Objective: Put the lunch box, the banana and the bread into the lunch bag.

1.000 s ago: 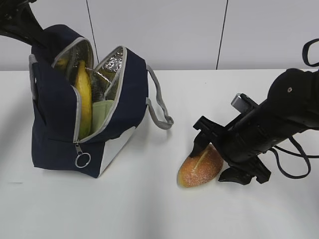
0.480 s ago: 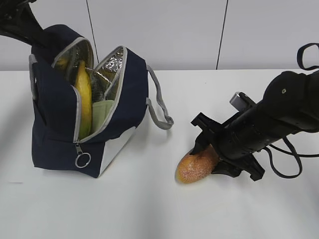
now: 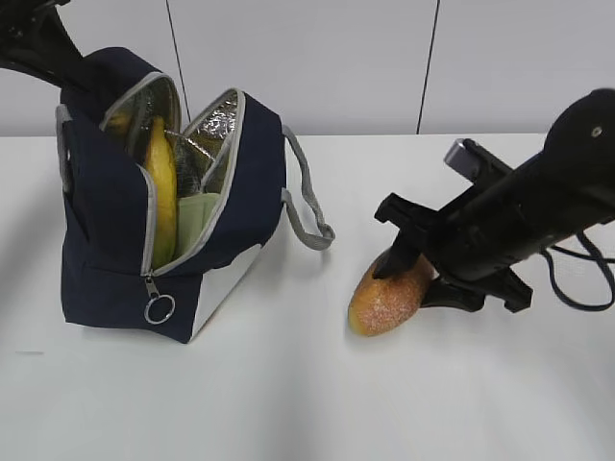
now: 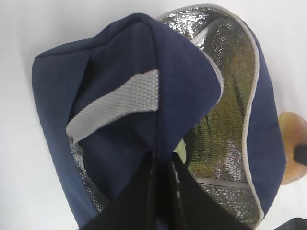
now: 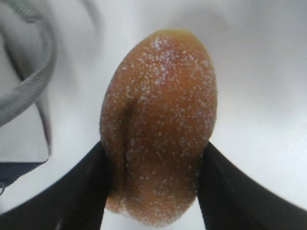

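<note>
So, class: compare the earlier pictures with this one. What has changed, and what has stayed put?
The right gripper has closed on the bread and lifted it up slightly. The lunch bag, with the banana and lunch box inside, hasn't moved; the left gripper still pinches its top.

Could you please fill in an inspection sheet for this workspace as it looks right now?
Surface: white table, bare around the things.
Job's things: lunch bag unzipped, upright; banana and lunch box inside; bread held just above the table beside the bag.
Clutter: nothing seen.
Grippers: left gripper shut on the bag's top edge; right gripper with a finger on each side of the bread.
Cables: black cable loops by the right arm.
Surroundings: pale panelled wall.
</note>
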You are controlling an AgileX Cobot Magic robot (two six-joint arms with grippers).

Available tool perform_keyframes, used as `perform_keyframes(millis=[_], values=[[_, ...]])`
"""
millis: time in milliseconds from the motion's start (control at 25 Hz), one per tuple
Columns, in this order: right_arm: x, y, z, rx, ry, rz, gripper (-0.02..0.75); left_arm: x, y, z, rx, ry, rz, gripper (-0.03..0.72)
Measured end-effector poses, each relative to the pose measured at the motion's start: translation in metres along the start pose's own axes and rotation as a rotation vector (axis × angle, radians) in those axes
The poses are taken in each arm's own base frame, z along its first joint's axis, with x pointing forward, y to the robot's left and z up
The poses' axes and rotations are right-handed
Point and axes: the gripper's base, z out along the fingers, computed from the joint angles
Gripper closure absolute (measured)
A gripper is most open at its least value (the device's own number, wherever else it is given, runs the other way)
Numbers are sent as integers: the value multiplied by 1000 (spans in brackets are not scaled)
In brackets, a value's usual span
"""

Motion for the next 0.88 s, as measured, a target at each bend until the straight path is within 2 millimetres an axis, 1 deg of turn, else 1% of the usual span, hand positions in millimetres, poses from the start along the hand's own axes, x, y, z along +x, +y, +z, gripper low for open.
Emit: perform_keyframes(millis=[120, 280, 440, 520, 600, 680, 800, 880], values=[[-3, 16, -27, -51, 10, -109, 323, 0, 0, 0, 0, 0, 0, 703], [-9, 45, -63, -130, 6, -249, 323, 0, 0, 0, 0, 0, 0, 703], [-22, 78, -96, -210, -36, -355, 325, 0, 0, 0, 5, -1, -2, 703], [-29, 93, -109, -247, -63, -403, 325, 0, -1, 0, 10, -1, -3, 703], [-36, 105, -113, -277, -69, -434, 325, 0, -2, 0, 19, -3, -7, 703], [-41, 116, -111, -294, -51, -475, 323, 0, -2, 0, 27, -4, -9, 703], [-43, 137, -97, -308, -6, -547, 323, 0, -3, 0, 31, -5, -11, 703], [-42, 150, -81, -313, 25, -584, 322, 0, -3, 0, 31, -5, -11, 703]])
